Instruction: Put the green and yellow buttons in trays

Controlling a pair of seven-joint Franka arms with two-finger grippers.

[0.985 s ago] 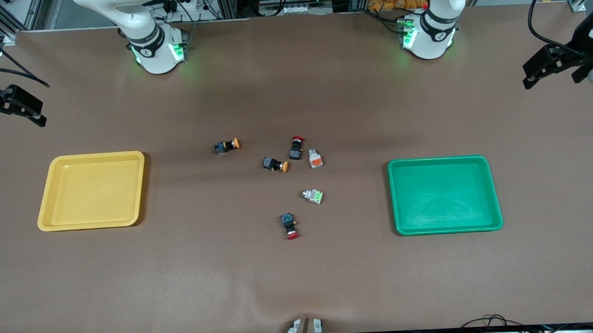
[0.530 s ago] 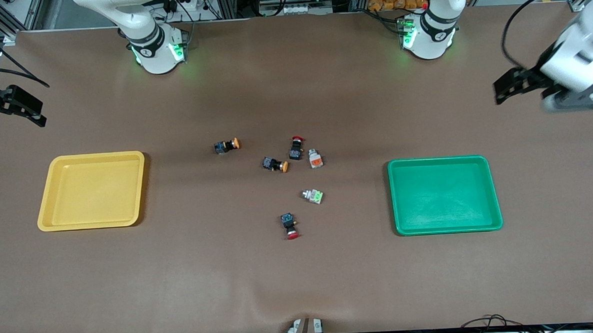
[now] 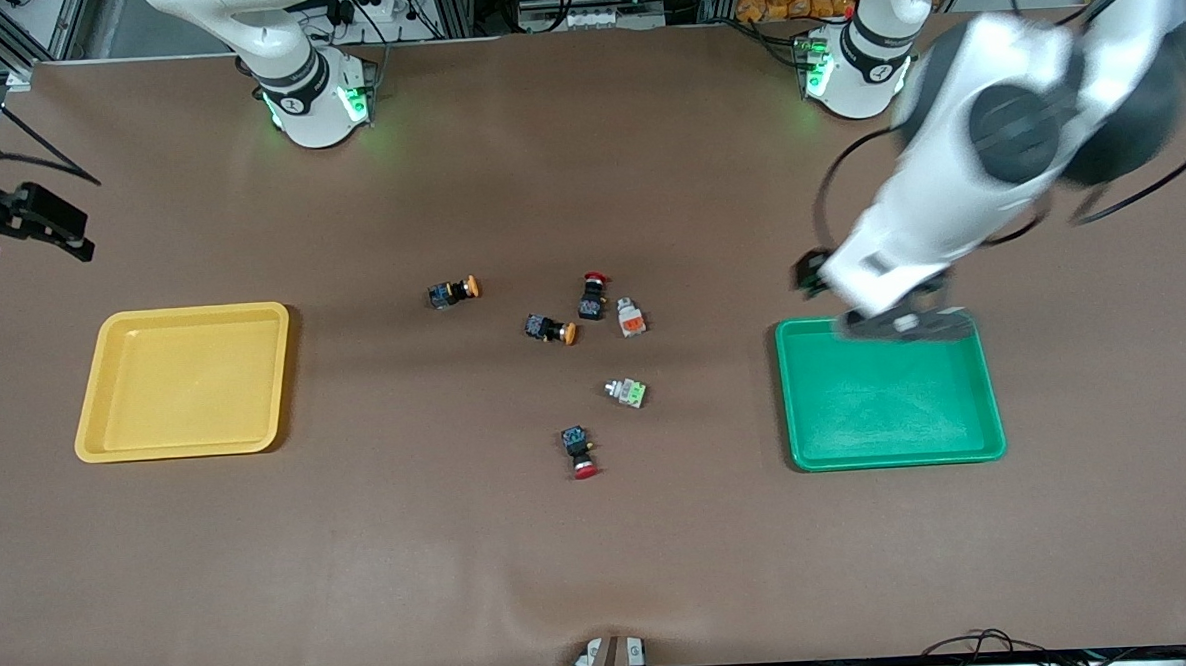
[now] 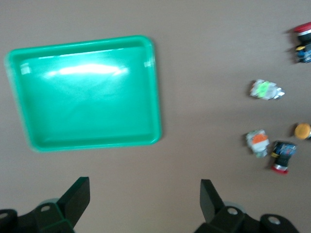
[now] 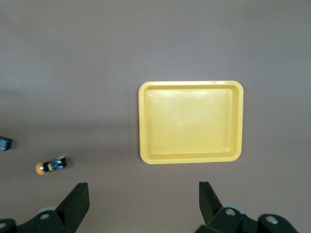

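The yellow tray (image 3: pixel 185 381) lies toward the right arm's end and the green tray (image 3: pixel 891 390) toward the left arm's end; both are empty. In the middle lie two black buttons with orange-yellow caps (image 3: pixel 454 291) (image 3: pixel 551 329), a grey button with an orange face (image 3: pixel 631 317) and a grey button with a green face (image 3: pixel 626 392). My left gripper (image 3: pixel 857 301) is open and empty over the green tray's edge farther from the front camera; its wrist view (image 4: pixel 144 194) shows the green tray (image 4: pixel 85 92) and the green-faced button (image 4: pixel 266 90). My right gripper (image 3: pixel 22 218) is open and empty, waiting over the table's end; its wrist view (image 5: pixel 143 196) shows the yellow tray (image 5: pixel 190 121).
Two black switches with red caps lie among the buttons, one (image 3: pixel 592 295) beside the orange-faced button and one (image 3: pixel 579 451) nearest the front camera. The brown table mat (image 3: pixel 603 553) lies flat near its front edge.
My left arm has swung in from the table's end to the green tray's edge. The right gripper has hardly moved. The buttons and trays have not moved.
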